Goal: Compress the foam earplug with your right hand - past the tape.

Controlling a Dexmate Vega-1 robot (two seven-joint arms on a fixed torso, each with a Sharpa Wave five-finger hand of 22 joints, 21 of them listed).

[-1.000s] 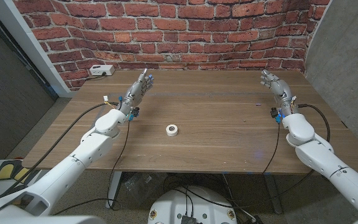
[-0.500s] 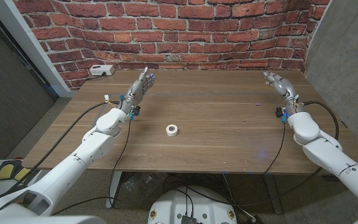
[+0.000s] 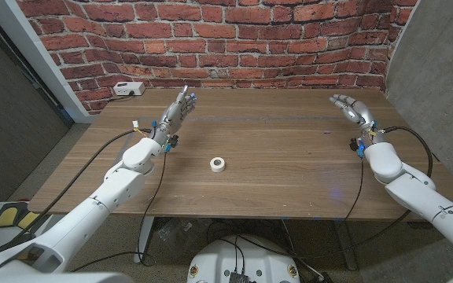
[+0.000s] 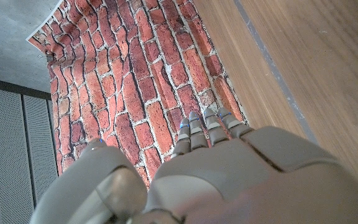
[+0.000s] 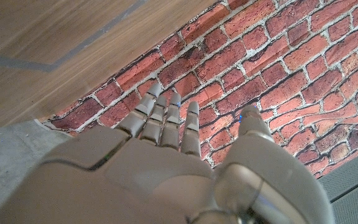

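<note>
- A brown wooden table (image 3: 274, 157) with a long plank grain runs up to a red brick wall (image 3: 234, 39); grey panels close the room off at both sides.
- One small white roll of tape (image 3: 218, 164) sits near the middle of the table, and I use it as my marker for everything else.
- One white box-shaped unit (image 3: 128, 90) with a cable lies on the table far beyond the roll of tape, off to the robot's left, just beside the wall.
- I cannot make out any foam earplug on the table from where I stand; it is too small to tell, or hidden.
- Two robot hands are up, one on each side of the roll of tape, both well apart from it.
- The left hand (image 3: 176, 115) is beyond the roll of tape on the robot's left, fingers straight and close together, pointing towards the wall, holding nothing.
- The right hand (image 3: 351, 108) is far out on the robot's right of the roll of tape, fingers (image 5: 166, 121) spread a little and slightly curled, with the thumb standing apart; it grips nothing.
</note>
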